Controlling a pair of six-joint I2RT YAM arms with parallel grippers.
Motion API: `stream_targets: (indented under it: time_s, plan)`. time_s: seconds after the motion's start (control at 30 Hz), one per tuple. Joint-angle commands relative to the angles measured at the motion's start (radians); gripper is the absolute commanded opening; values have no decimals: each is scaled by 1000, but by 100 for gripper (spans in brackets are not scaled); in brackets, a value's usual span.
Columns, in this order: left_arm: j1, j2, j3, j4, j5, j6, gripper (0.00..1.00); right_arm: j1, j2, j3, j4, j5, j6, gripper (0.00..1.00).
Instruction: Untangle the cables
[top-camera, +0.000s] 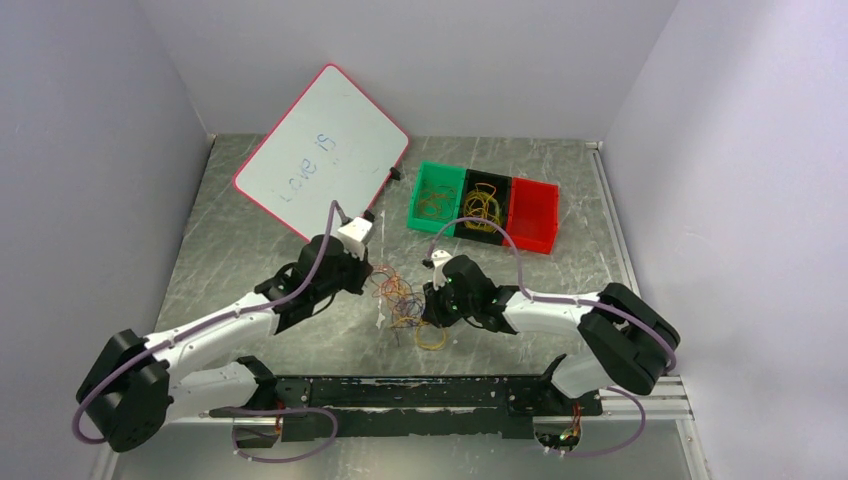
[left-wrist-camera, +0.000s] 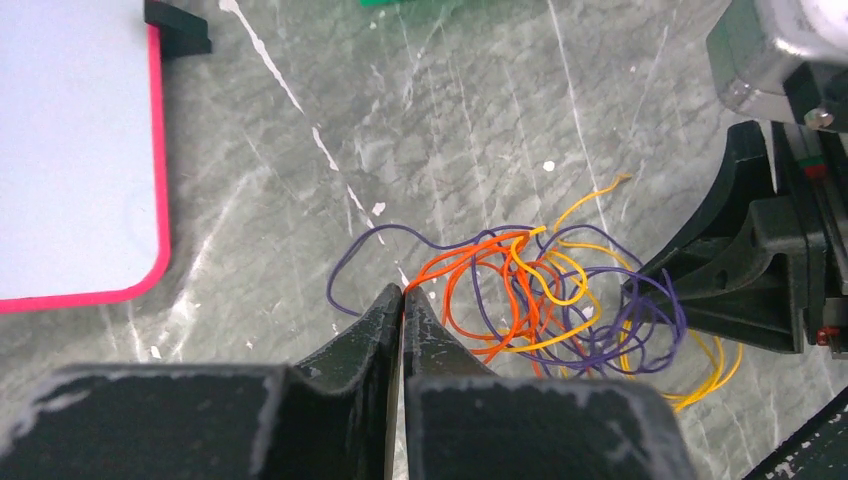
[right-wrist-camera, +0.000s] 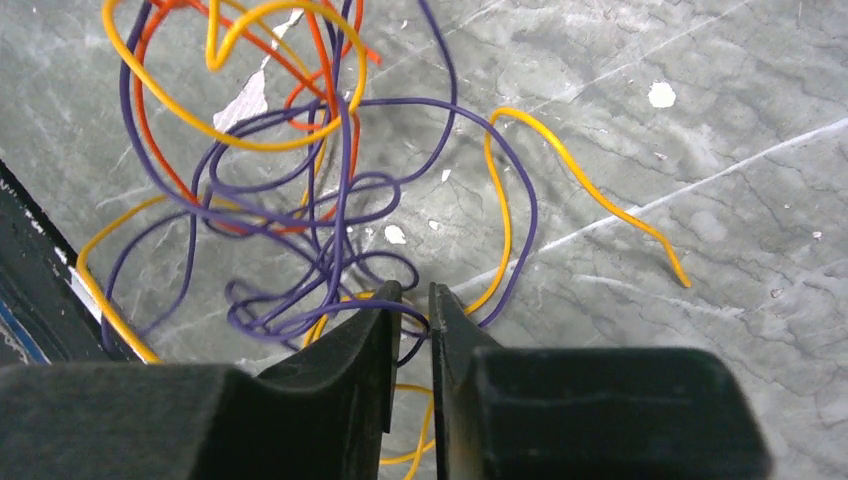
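- The cables (top-camera: 400, 300) lie in a loose tangle on the grey table (top-camera: 250, 230), at the centre of the top view, between the two arms' tips.
- In the left wrist view the tangle (left-wrist-camera: 540, 290) sits right of centre, with orange, yellow and purple strands looped through one another.
- The left gripper (left-wrist-camera: 403, 300) is clenched, fingertips pressed together. An orange strand runs straight into the seam between them, so it is pinching that strand at the tangle's left edge.
- In the top view the left gripper (top-camera: 372, 285) touches the bunch from the left.
- The right gripper (right-wrist-camera: 410, 300) has its fingers slightly apart. A purple strand crosses the narrow gap at the tips, and the gap is wider than the strand.
- In that view the cables (right-wrist-camera: 300, 200) fill the upper left, and one yellow strand trails off to the right.
- From above, the right gripper (top-camera: 432, 300) meets the bunch from the right, with a yellow loop (top-camera: 432, 337) just below it.
- A pink-rimmed whiteboard (top-camera: 320, 150) lies tilted at upper left.
- A green bin (top-camera: 437, 195), a black bin (top-camera: 485, 200) and a red bin (top-camera: 533, 212) stand in a row at upper right. The green and black ones hold wire loops.
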Motion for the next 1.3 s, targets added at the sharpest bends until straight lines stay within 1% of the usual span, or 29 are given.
stream_targets:
  time_s: [0.0, 0.1, 0.2, 0.33, 0.43, 0.5, 0.63, 0.7, 0.8, 0.93, 1.07, 1.27]
  plan:
    - [-3, -83, -9, -30, -36, 1, 7, -5, -73, 30, -56, 7, -32, 24]
    - [-4, -124, -9, -36, -13, 15, 7, -6, -141, 65, -100, 14, -67, 35]
    - [-4, -150, -4, -47, 8, 30, 7, -5, -224, 95, -131, 29, -103, 41]
    - [-3, -167, 2, -53, 46, 47, 7, -4, -324, 131, -130, 51, -154, 44]
    - [-4, -178, 5, -55, 73, 56, 7, -4, -379, 131, -59, 18, -216, 45]
    - [-4, -188, 6, -52, 93, 59, 7, -6, -388, 120, 8, -20, -275, 46]
    - [-4, -200, 12, -54, 126, 68, 7, -5, -379, 75, 183, -101, -447, 46]
    - [-4, -201, 15, -56, 145, 72, 7, -6, -363, 71, 232, -125, -541, 47]
    - [-3, -201, 20, -56, 183, 75, 7, -5, -309, 118, 216, -179, -633, 47]
    - [-3, -198, 22, -54, 207, 78, 7, -4, -241, 172, 192, -223, -704, 47]
    - [-4, -201, 22, -50, 212, 79, 7, -3, -183, 227, 144, -250, -735, 44]
    - [-6, -195, 23, -51, 225, 83, 7, -4, -140, 259, 123, -265, -732, 39]
